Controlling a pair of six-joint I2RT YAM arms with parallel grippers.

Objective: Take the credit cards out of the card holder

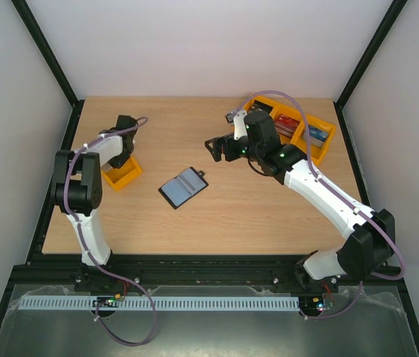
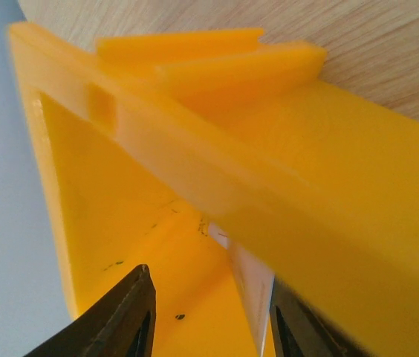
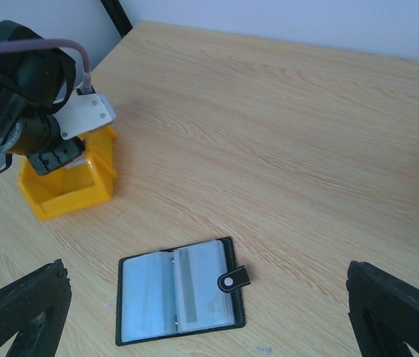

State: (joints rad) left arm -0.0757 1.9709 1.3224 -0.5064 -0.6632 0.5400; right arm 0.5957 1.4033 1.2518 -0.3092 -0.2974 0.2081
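From my station the wooden table (image 1: pixel 269 216) fills the overhead view, with yellow trays (image 1: pixel 324 151) at its far right corner. My right gripper (image 1: pixel 221 147) hovers above the middle, fingers spread wide with nothing between them. The small yellow bin (image 1: pixel 122 176) sits at the left, and my left gripper (image 2: pixel 211 282) is down inside it, jaws parted. The card holder (image 1: pixel 183 187) lies open mid-table (snap tab on the trays' side). A pale credit card (image 2: pixel 250 286) stands on edge in the bin beside one finger; I cannot tell whether they touch.
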